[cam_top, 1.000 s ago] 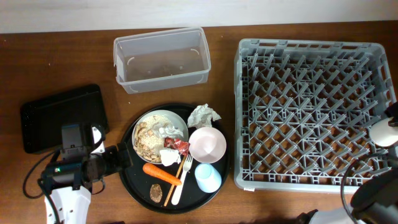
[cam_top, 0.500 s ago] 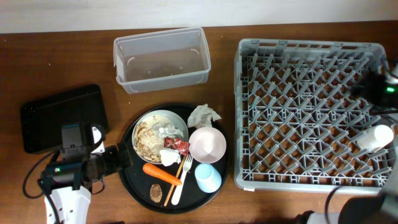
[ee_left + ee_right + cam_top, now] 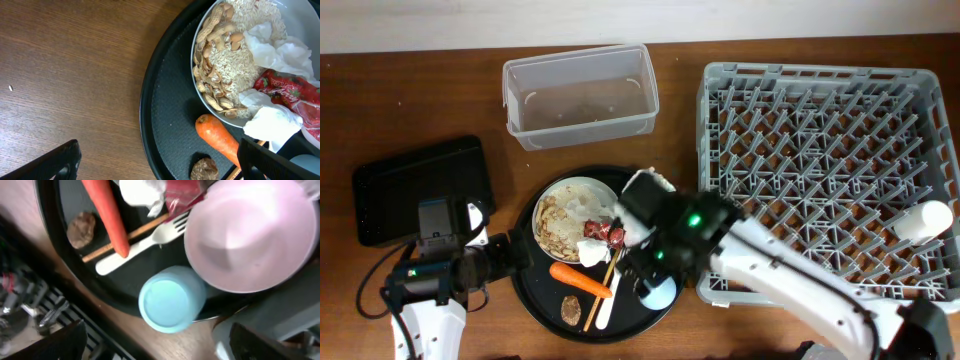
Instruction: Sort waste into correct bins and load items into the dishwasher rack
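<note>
The off-white plate (image 3: 565, 215) holds rice, peanut shells (image 3: 227, 65), white napkins (image 3: 280, 45) and a red wrapper (image 3: 292, 95). It sits on the round black tray (image 3: 535, 290) with the carrot (image 3: 580, 279), brown lump (image 3: 571, 308), white fork (image 3: 608, 302) and chopsticks (image 3: 125, 236). Another napkin (image 3: 642, 182) lies at the tray's back. My right gripper (image 3: 645, 268) is open over the pale blue cup (image 3: 170, 300), beside the pink bowl (image 3: 255, 235), which my arm hides from overhead. My left gripper (image 3: 515, 255) is open and empty at the tray's left rim. A white cup (image 3: 923, 220) lies in the grey rack (image 3: 820, 90).
The clear tub (image 3: 580, 95) stands at the back centre. The shallow black tray (image 3: 420, 185) sits at the left, just behind my left arm. The rack fills the right side of the table, its near-left corner close to the round tray.
My right arm has swung from the rack's far right side across to the round tray, over the blue cup. The white cup stays lying in the rack. The left arm has not moved.
</note>
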{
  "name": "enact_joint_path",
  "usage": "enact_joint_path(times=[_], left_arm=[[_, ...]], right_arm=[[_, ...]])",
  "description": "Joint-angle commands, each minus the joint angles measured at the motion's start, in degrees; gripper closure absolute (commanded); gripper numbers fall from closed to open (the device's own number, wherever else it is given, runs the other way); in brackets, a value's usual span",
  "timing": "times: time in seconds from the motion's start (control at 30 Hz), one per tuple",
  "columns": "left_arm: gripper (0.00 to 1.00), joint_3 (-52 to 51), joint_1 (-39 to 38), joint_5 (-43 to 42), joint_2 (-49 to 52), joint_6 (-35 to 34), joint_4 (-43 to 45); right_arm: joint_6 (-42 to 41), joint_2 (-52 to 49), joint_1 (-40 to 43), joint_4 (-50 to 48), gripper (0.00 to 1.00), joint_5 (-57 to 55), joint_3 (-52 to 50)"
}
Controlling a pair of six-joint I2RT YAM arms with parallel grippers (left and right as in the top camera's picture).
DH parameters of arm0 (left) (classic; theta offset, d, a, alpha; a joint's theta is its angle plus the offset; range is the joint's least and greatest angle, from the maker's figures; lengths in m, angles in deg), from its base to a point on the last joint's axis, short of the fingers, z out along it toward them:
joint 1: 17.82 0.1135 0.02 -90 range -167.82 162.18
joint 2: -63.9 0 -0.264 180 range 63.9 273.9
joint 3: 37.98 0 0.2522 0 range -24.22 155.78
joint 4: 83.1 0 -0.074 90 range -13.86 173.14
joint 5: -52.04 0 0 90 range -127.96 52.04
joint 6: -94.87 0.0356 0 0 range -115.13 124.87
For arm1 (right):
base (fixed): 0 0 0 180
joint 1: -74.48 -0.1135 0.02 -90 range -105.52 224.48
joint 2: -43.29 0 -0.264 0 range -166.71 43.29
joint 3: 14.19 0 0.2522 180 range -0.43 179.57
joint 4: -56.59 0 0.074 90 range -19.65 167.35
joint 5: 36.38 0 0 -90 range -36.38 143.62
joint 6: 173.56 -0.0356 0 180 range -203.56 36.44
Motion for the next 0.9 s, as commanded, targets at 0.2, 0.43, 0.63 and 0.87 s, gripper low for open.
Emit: enact_joint_path(times=[0.2, 0.43, 0.63, 0.87], left_arm=[[0.01, 0.79, 0.28, -0.61, 0.09, -0.70, -0.33], [0.01, 0.79, 0.31, -0.61, 0.09, -0.70, -0.33], [0.01, 0.79, 0.28, -0.61, 0.09, -0.70, -0.31], [0.01, 0.79, 0.28, -0.61, 0.09, -0.70, -0.31]], right_arm=[[-3.50, -6.43, -6.12, -6.64, 0.04, -9.46, -6.29], [-3.52, -10.10, -6.10, -7.02, 0.20, -9.79, -6.58], [-5.09, -9.97, -6.10, -6.78, 0.39, -10.43, -6.49], [-6.47, -1.90, 1.70, 0.39, 0.43, -10.40, 6.27]])
